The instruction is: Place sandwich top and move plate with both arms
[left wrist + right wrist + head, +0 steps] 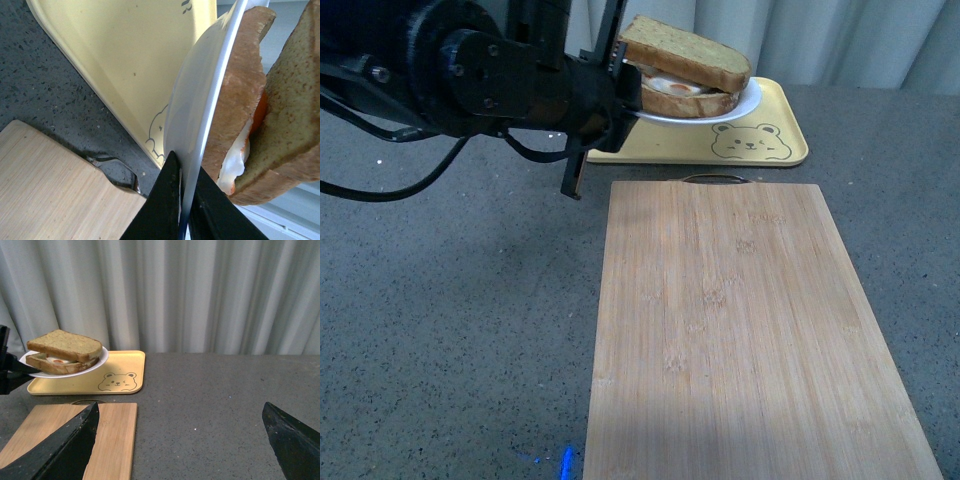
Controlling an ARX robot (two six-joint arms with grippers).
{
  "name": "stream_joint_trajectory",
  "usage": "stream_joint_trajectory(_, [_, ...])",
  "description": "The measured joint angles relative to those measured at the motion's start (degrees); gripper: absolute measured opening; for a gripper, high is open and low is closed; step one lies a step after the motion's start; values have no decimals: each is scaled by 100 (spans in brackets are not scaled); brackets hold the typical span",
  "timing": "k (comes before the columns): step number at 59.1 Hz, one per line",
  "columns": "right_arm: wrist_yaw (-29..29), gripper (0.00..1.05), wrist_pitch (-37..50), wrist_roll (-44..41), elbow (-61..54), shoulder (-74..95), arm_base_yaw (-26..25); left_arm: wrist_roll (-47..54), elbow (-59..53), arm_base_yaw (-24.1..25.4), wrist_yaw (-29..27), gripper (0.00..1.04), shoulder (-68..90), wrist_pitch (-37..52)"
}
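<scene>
The sandwich top, a plain brown slice, lies on the egg-bearing slice on the white plate. My left gripper is shut on the plate's left rim and holds it lifted above the yellow tray. In the left wrist view the fingers pinch the plate rim, with the sandwich top beyond. My right gripper is open and empty, high over the grey table, well to the right of the plate and sandwich top. It does not show in the front view.
The yellow bear tray lies at the back under the plate. A bamboo cutting board with a metal handle lies in front of it. A grey curtain hangs behind the grey table.
</scene>
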Motion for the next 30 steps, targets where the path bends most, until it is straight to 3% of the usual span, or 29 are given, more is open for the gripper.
stream_joint_trajectory(30, [0, 95, 0, 0, 0, 0, 0, -74, 1156, -164, -437, 4, 929, -669])
